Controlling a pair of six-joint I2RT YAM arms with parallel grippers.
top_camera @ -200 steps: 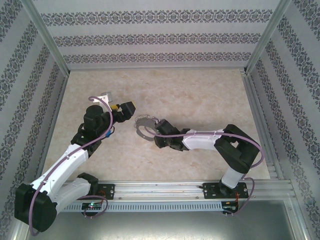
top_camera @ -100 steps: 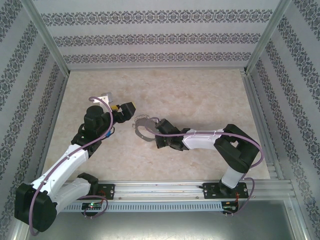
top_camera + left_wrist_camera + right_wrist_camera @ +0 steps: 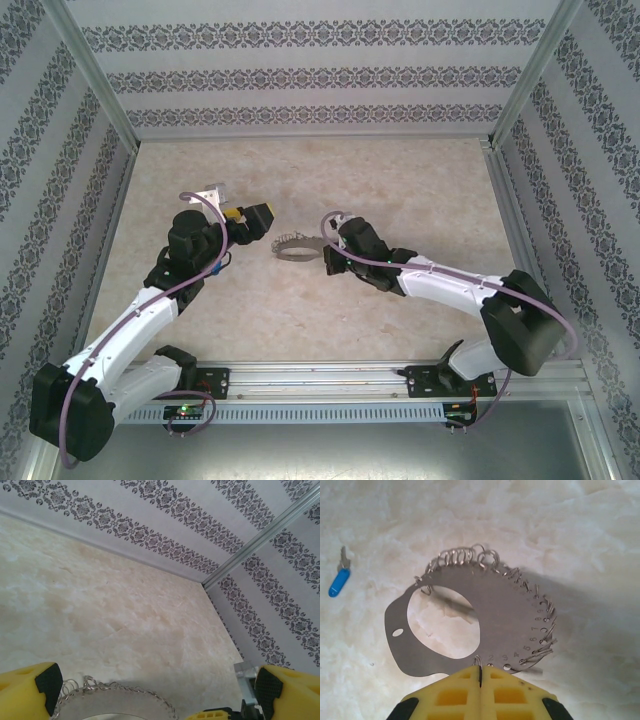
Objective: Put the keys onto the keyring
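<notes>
Keyring is a flat silvery plate with a big hole and a row of small wire loops round its rim. The right fingers are pressed fully together on its near edge, at one of those loops. Its shadow falls well off to one side, so it looks lifted off the worktop rather than lying on it.

Seen from above, it sits between the two arms. The left fingers are just beside its far side, spread wide and holding nothing, and the looped rim shows low between them in the left wrist view.

The key lies flat on the worktop, well apart from the plate and off to the left in the right wrist view. Its blue head is nearer the fingers and its blade points away. Which arm is nearer to it cannot be told. The left arm, being free, seems the one to fetch it.
</notes>
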